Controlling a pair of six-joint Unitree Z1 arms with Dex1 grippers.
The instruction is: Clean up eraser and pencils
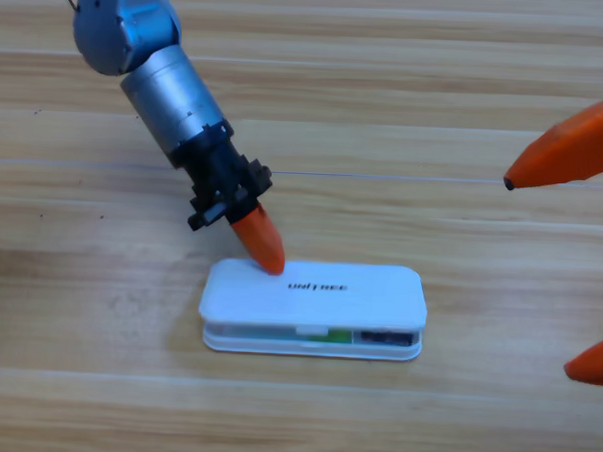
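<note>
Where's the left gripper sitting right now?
In the high view, the left gripper is just left of centre, its orange tip pressing on the left part of the white case's lid, which is almost shut over the base.
</note>
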